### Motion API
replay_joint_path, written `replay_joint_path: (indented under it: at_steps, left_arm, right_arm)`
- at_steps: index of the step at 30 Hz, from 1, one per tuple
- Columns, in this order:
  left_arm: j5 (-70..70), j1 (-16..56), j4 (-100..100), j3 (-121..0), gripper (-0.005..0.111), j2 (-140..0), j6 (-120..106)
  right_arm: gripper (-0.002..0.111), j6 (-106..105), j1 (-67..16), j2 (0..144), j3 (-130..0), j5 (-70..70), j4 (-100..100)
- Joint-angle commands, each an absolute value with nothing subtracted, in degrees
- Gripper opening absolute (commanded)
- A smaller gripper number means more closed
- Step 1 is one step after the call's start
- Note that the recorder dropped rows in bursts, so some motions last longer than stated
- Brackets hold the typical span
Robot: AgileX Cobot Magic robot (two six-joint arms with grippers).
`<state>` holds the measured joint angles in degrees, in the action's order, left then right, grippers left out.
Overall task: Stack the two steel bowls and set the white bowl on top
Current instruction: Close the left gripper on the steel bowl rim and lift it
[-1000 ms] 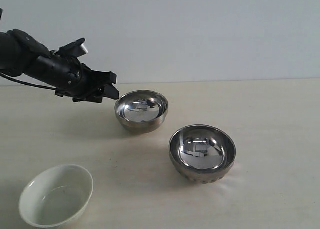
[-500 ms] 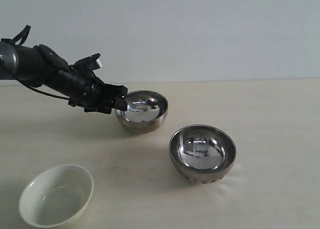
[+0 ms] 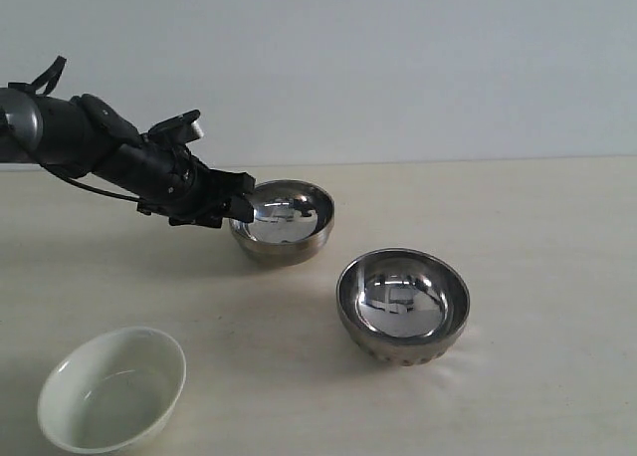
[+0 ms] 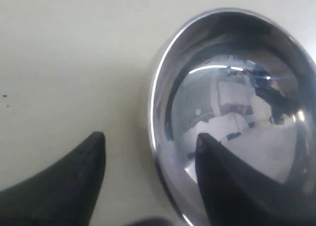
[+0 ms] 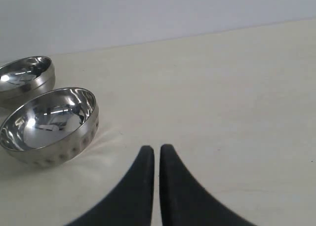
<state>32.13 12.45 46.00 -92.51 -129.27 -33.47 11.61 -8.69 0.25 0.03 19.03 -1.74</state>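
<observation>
Near left corner: white bowl (image 3: 111, 388), upright on the surface (image 3: 557, 237), empty, well apart from both steel bowls. No arm near it.

Left-centre: left pincer (image 3: 237, 205) reaches in low from the left, at the near-left rim of the smooth steel bowl (image 3: 282, 220). In the left wrist view the jaws stand spread, one outside the bowl wall and one over the cavity, with the rim between them. Nothing is pinched yet. Whether either jaw touches the metal: cannot tell.

Smooth steel bowl: upright at the back of the surface, empty.

Right of centre, nearer the camera: ribbed steel bowl (image 3: 403, 305), upright and empty, near the smooth one but not touching.

Right side: right pincer (image 5: 156, 157), seen only in its own wrist view, jaws pressed nearly together on nothing, off to the side of the ribbed bowl.

Step in hand (judgement): first grasp, taking the smooth bowl by its rim. No stacking done.

Next move calls for: close on the rim wall, lift clear, carry over the ribbed bowl, and lower it centred inside. Thin, slick rim; the bowl may tip or slide in the grip.
</observation>
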Motion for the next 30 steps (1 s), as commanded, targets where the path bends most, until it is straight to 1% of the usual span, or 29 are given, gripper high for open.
replay_joint_path:
  at_steps: [1, 8, 11, 13, 18, 19, 22, 26, 30]
  left_arm:
    - [31.24, 12.71, 46.83, -93.06, 0.052, -130.05, -33.01]
    - [30.81, 12.71, 48.77, -93.32, 0.052, -132.11, -33.51]
    - [30.81, 12.71, 49.0, -93.32, 0.048, -132.26, -35.11]
    - [30.81, 12.71, 49.0, -93.32, 0.038, -132.26, -35.92]
    - [30.81, 12.71, 50.7, -93.32, 0.006, -132.26, -35.92]
    - [30.81, 12.71, 51.26, -93.32, 0.004, -132.26, -36.12]
    - [31.03, 12.71, 52.02, -93.98, 0.004, -132.26, -36.13]
    - [34.78, 12.71, 51.78, -95.3, 0.004, -131.72, -35.99]
    - [37.17, 12.71, 50.89, -95.56, 0.004, -128.93, -35.99]
  right_arm:
    - [0.0, 11.58, -8.53, 0.0, 0.0, 18.45, -2.1]
    - [0.0, 11.58, -8.53, 0.0, 0.0, 18.45, -2.1]
    - [0.0, 11.58, -8.53, 0.0, 0.0, 18.45, -2.1]
    - [0.0, 11.58, -8.53, 0.0, 0.0, 18.45, -2.1]
    - [0.0, 11.58, -8.53, 0.0, 0.0, 18.45, -2.1]
    - [0.0, 11.58, -8.53, 0.0, 0.0, 18.45, -2.1]
    - [0.0, 11.58, -8.53, 0.0, 0.0, 18.45, -2.1]
    - [0.0, 11.58, -8.53, 0.0, 0.0, 18.45, -2.1]
    - [0.0, 11.58, -8.53, 0.0, 0.0, 18.45, -2.1]
